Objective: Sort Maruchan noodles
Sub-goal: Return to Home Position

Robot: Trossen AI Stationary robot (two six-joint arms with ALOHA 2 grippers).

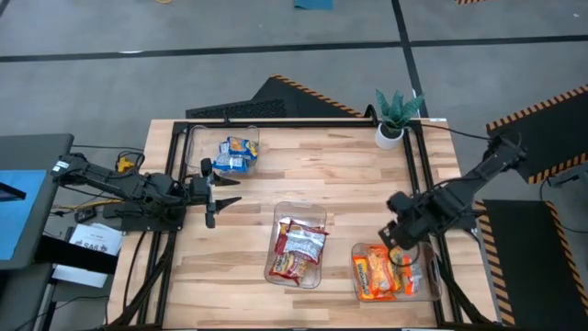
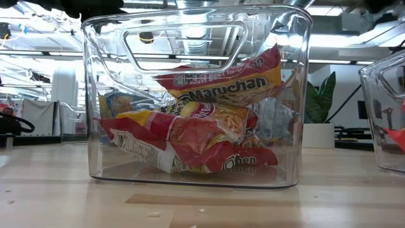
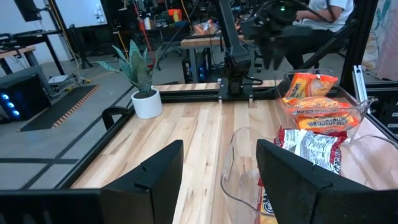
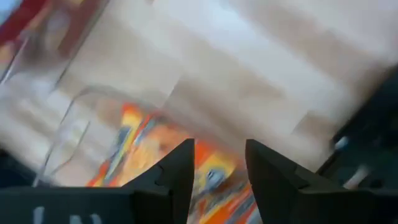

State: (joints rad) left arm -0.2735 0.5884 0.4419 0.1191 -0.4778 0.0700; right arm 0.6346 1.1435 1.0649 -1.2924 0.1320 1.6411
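The Maruchan noodles lie in three clear bins. Blue packets [image 1: 237,154] fill the far-left bin. Red-brown and silver packets [image 1: 296,246] [image 2: 209,126] [image 3: 310,146] are piled in the middle bin. Orange packets [image 1: 381,272] [image 3: 314,99] [image 4: 149,158] lie in the near-right bin. My left gripper [image 1: 223,195] [image 3: 221,168] hovers open at the table's left side, pointing toward the right and holding nothing. My right gripper [image 1: 401,241] [image 4: 221,165] hangs open just above the far-left part of the orange bin, empty.
A potted plant [image 1: 395,118] [image 3: 144,93] stands at the table's far right corner. Black frame rails [image 1: 418,175] run along the table's edges. Bare wood [image 1: 312,170] lies between the bins. A second bin's wall [image 2: 386,114] shows at the right of the low view.
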